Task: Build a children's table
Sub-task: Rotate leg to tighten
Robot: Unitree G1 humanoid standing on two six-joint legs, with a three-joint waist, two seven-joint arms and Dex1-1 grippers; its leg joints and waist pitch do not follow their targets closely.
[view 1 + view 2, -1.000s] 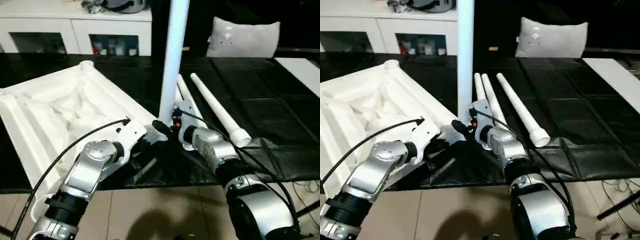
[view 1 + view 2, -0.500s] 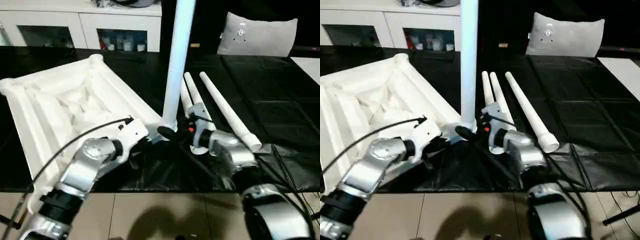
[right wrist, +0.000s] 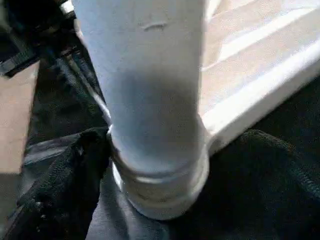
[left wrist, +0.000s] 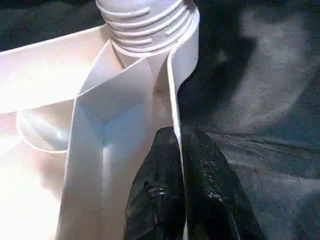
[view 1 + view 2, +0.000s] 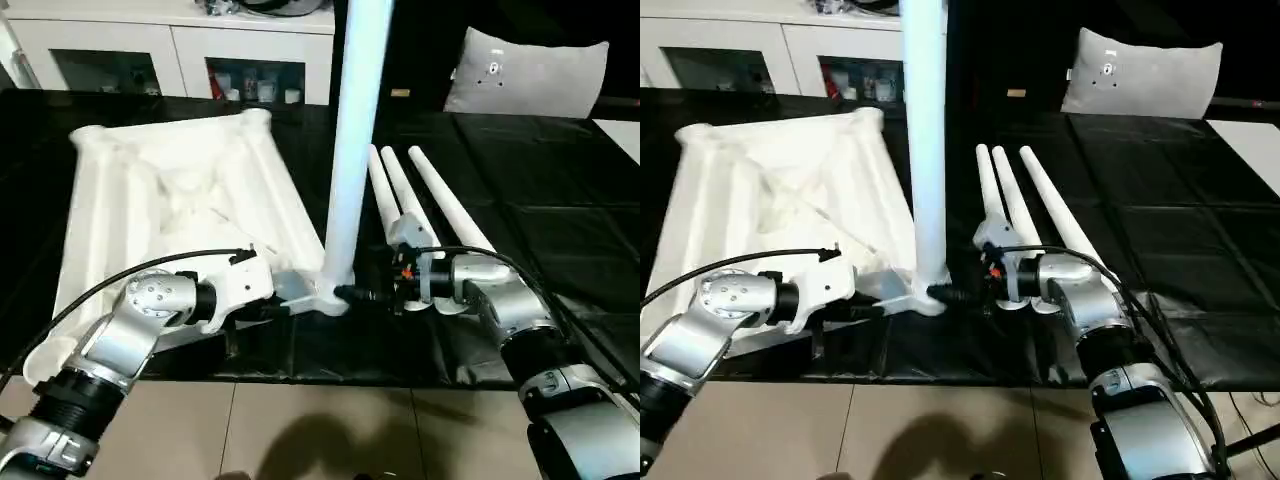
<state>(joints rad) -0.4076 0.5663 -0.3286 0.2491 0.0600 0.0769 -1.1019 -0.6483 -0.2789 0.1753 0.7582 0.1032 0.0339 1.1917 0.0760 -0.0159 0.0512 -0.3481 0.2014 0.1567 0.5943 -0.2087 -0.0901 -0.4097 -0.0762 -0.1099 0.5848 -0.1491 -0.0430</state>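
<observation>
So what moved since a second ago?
The table top swung round, its far corner going toward the loose legs, the left claw still pinching its rim. The upright leg stayed in its corner socket, the right claw at its foot.

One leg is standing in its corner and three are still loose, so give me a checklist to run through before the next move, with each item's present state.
1. Standing leg seated upright in the tabletop corner socket: ok, though the left wrist view shows threads above the socket, so full tightness cannot tell.
2. Left gripper clamped on the tabletop's edge wall by that corner: ok, shut on it.
3. Right gripper released from the leg: ok, jaws open at its base.
4. Three spare legs lying side by side on the black mat beside the right arm: ok.
5. The two far corner sockets free: ok.
</observation>
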